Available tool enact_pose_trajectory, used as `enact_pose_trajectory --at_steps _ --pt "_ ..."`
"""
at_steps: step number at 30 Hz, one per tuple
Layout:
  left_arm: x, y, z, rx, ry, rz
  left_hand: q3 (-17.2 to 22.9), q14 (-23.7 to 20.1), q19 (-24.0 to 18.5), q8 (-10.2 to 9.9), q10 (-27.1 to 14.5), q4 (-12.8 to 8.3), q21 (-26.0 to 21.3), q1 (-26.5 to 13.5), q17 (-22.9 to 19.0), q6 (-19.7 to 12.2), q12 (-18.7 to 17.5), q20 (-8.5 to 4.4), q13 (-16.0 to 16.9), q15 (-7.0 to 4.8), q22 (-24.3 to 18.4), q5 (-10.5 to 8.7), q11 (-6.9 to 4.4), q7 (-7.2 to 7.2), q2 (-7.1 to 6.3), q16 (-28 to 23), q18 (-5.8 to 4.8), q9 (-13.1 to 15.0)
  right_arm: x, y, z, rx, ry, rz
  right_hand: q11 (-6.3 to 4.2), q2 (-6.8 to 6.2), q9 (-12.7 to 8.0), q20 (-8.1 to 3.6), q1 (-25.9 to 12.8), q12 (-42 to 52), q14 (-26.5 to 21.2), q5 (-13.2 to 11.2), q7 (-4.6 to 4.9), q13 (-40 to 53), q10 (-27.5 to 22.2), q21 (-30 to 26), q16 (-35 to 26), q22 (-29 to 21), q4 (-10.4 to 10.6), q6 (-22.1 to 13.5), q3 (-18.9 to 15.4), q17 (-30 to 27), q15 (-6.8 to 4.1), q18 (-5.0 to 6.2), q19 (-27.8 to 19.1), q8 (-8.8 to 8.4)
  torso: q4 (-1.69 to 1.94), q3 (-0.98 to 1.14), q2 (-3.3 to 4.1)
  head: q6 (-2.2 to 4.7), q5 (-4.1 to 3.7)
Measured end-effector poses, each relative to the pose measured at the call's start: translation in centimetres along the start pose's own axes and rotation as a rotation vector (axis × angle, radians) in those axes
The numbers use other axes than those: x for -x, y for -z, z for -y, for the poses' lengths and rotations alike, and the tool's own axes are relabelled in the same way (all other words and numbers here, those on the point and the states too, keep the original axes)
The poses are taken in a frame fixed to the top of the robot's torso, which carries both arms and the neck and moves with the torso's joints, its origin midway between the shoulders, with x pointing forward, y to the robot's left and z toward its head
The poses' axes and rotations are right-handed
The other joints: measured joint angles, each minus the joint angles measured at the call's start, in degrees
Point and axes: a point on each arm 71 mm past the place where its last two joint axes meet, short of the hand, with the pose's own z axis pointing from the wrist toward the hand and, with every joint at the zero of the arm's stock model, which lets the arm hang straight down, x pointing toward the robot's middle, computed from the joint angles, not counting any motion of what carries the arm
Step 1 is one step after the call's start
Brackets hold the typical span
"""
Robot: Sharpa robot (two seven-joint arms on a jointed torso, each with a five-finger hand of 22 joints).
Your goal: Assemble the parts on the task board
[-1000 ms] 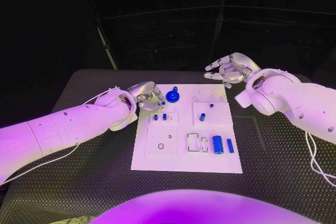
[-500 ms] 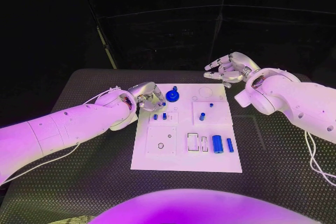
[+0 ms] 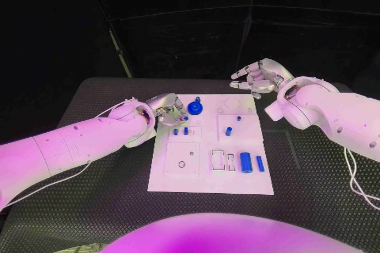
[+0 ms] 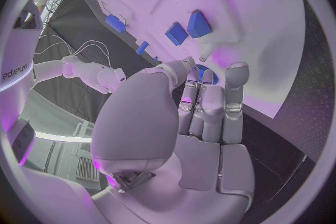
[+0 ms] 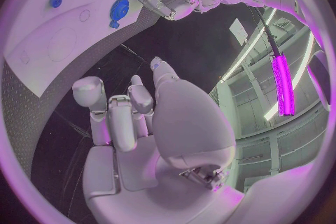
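Black table (image 3: 103,209), white task board (image 3: 198,184), blue parts (image 3: 245,163), left hand (image 3: 168,111) curled round a small peg, right hand (image 3: 257,77) spread above.

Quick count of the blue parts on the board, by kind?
Round toothed piece: 1
Small pegs: 6
Long cylinders: 2
Total: 9
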Motion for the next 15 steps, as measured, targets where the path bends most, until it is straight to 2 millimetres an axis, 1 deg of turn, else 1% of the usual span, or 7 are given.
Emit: enact_pose_trajectory --at_steps 15 --pt "0.06 0.02 -0.35 0.013 -0.002 0.001 0.0 0.0 0.0 -0.01 0.0 0.0 0.0 0.1 0.35 -0.02 0.0 0.0 0.0 0.0 0.1 -0.21 0.0 0.03 -0.13 0.0 0.0 0.0 0.0 0.01 0.03 -0.001 0.0 -0.001 0.0 0.0 0.0 0.0 0.0 0.0 0.0 0.0 0.0 0.0 0.0 0.0 0.0 0.0 0.0 0.0 0.0 0.0 0.0 0.0 0.0 0.0 0.03 -0.02 0.0 -0.15 0.04"
